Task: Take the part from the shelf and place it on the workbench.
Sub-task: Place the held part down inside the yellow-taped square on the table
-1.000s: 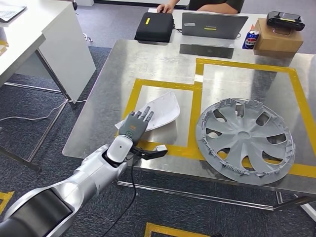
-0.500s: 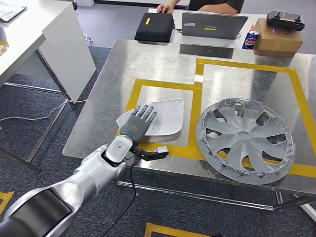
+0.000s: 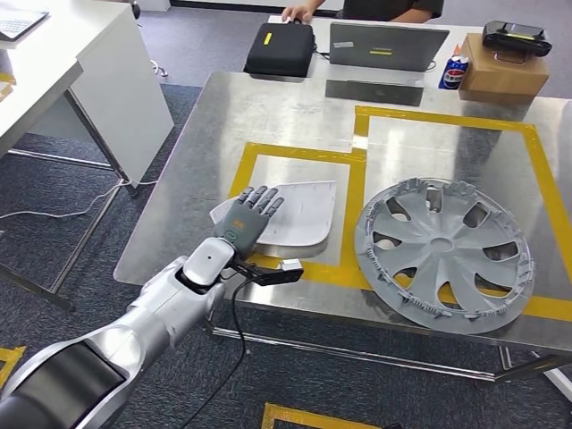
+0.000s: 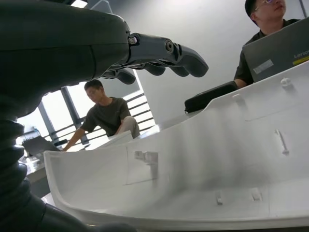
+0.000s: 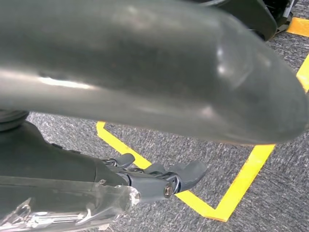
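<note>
I see my left arm stretched forward over the workbench edge | left hand released, fingers spread flat above the white part | part lies inside the yellow-taped square | right hand hangs, fingers loose, empty

The grey laptop lid carries small lettering that looks like "Lenovo", barely legible.

One white part, one hubcap, two laptops, two people.
</note>
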Robot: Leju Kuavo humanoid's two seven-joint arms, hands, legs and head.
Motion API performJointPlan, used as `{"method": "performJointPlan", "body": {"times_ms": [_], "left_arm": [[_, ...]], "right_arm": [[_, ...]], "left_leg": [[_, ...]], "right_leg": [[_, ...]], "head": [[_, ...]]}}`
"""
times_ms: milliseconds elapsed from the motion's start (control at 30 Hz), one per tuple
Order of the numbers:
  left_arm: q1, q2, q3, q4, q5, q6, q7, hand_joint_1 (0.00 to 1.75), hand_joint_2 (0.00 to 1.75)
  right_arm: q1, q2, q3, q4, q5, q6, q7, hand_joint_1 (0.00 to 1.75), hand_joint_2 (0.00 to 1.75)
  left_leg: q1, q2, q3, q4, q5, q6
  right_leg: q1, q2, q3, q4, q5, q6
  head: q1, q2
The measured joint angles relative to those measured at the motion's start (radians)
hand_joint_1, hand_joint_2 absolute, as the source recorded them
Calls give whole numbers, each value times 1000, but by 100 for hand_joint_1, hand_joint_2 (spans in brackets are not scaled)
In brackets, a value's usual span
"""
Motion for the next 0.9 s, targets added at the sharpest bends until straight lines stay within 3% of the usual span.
{"method": "performJointPlan", "body": {"times_ms": [300, 400, 533, 600, 667, 767, 900], "left_arm": [[29, 17, 0, -52, -10, 41, -30, 0, 175], [94, 56, -3, -164, 1, 54, -59, 0, 175], [207, 149, -4, -393, 41, 35, -76, 0, 175], [262, 200, 1, -511, 90, 32, -107, 0, 87], [338, 248, 26, -635, 223, 34, -196, 0, 0], [488, 290, 99, -821, 437, 43, -351, 0, 0], [629, 299, 169, -971, 494, 83, -424, 0, 0]], "right_arm": [[1, 0, -2, 0, -9, 0, -1, 0, 0], [3, 0, -6, 0, -19, 0, -3, 0, 0], [8, -1, -15, 0, -33, -2, -7, 0, 0], [11, -1, -23, 0, -39, -4, -9, 0, 0], [14, -1, -32, 0, -43, -6, -10, 0, 0], [19, -1, -39, 0, -44, -9, -10, 0, 0], [19, -1, -44, 0, -38, -13, -6, 0, 0]], "left_leg": [[0, 0, 0, 0, 0, 0], [0, 0, 0, 0, 0, 0], [0, 0, 0, 0, 0, 0], [0, 1, 0, 0, -1, 0], [0, 1, 1, -1, -2, -2], [0, 2, 3, -1, -4, -4], [0, 1, 3, -1, -5, -2]], "right_leg": [[0, 0, 0, 0, 0, 0], [0, 1, 0, 0, 0, 0], [0, 1, 0, 0, -1, -1], [0, 1, 0, 0, -1, -1], [1, 2, 0, 0, -2, -2], [0, 4, 1, 0, -4, -3], [0, 1, 2, 0, -6, -2]], "head": [[0, 0], [0, 0], [0, 0], [0, 0], [0, 0], [0, 0], [0, 0]]}}
